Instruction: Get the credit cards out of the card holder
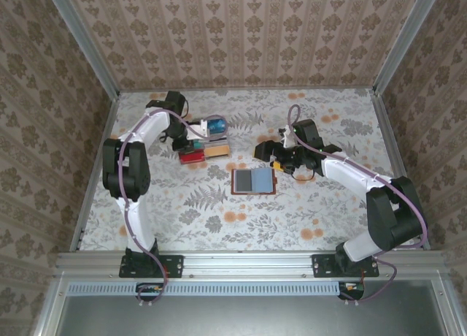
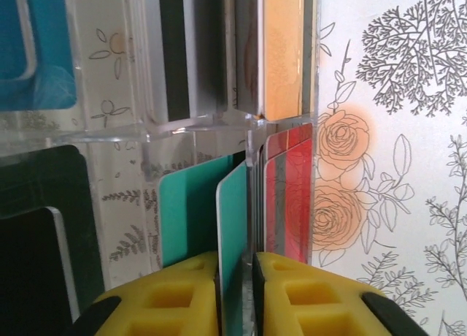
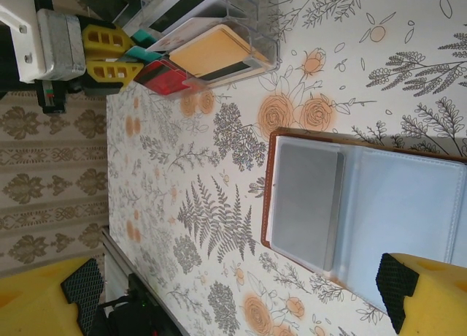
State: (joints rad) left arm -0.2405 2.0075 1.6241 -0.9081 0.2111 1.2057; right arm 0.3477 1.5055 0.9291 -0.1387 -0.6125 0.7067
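left jaws opening around teal card [image 2: 232, 219] at tray [image 2: 146, 128] | advise: keep upright in slot, finish release | right jaws apart near wallet [image 3: 408, 197]

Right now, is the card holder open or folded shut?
Open: the card holder lies spread flat, blue-grey lining facing up, with a grey card in one pocket.

Overhead overview, close wrist views sharing tray [image 2: 95, 131]

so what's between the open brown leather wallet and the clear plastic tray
Only bare floral-print table lies between the brown leather wallet and the clear plastic tray, in the right wrist view.
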